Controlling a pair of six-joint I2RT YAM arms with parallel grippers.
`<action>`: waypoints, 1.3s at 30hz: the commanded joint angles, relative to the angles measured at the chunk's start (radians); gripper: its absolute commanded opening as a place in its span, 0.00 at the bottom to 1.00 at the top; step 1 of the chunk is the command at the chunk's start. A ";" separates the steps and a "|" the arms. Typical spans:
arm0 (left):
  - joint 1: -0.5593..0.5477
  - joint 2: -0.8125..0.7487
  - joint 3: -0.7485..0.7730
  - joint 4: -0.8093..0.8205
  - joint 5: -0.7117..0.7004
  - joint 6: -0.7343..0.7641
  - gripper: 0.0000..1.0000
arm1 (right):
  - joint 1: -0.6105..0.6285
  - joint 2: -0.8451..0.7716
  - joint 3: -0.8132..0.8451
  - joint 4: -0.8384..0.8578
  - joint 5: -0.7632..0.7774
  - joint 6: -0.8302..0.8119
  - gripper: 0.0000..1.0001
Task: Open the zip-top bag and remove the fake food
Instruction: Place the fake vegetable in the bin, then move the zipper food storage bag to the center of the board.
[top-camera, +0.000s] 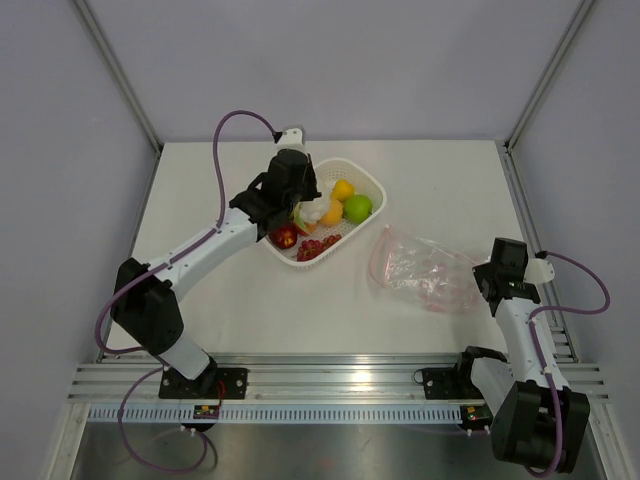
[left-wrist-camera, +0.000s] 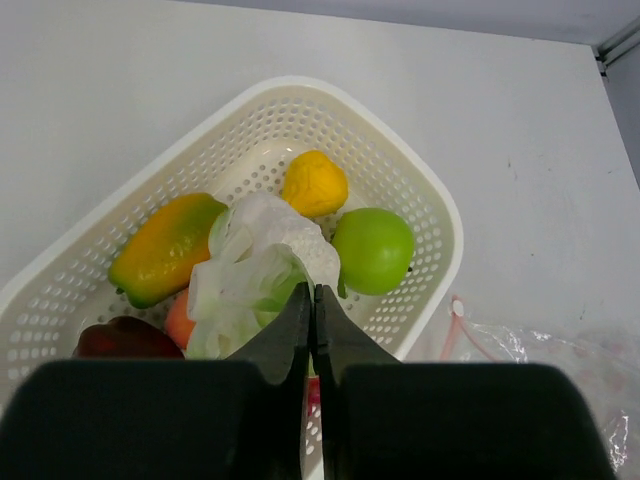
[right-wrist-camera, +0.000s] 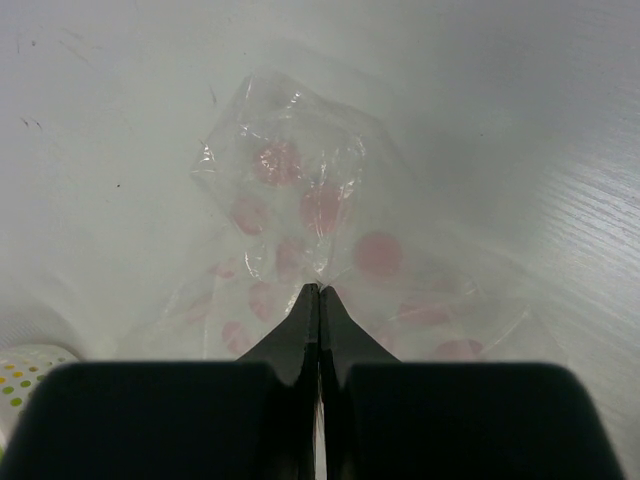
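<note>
right tool (right-wrist-camera: 319, 287) clenched, tips at the zip-top bag (right-wrist-camera: 310, 220) film, can't tell if pinched. Bag lies crumpled on bench (top-camera: 250, 310), just right of basket (top-camera: 372, 182). left tool (left-wrist-camera: 312, 288) clenched over basket, partly hiding the fake food (left-wrist-camera: 372, 250) inside.

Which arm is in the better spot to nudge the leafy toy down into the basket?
Left. The left gripper hangs shut right over the basket, its tips at the leafy toy. The right gripper is off to the side, seemingly pinching the bag.
</note>
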 joint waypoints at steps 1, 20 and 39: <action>0.026 -0.010 0.033 0.003 0.052 -0.006 0.05 | 0.001 -0.018 0.037 0.023 0.024 -0.010 0.00; 0.073 -0.139 -0.005 -0.075 0.122 -0.018 0.58 | 0.001 0.214 0.237 0.028 0.070 0.034 0.00; 0.073 -0.482 -0.189 -0.175 0.153 -0.032 0.64 | 0.002 0.409 0.543 -0.027 -0.082 -0.093 0.75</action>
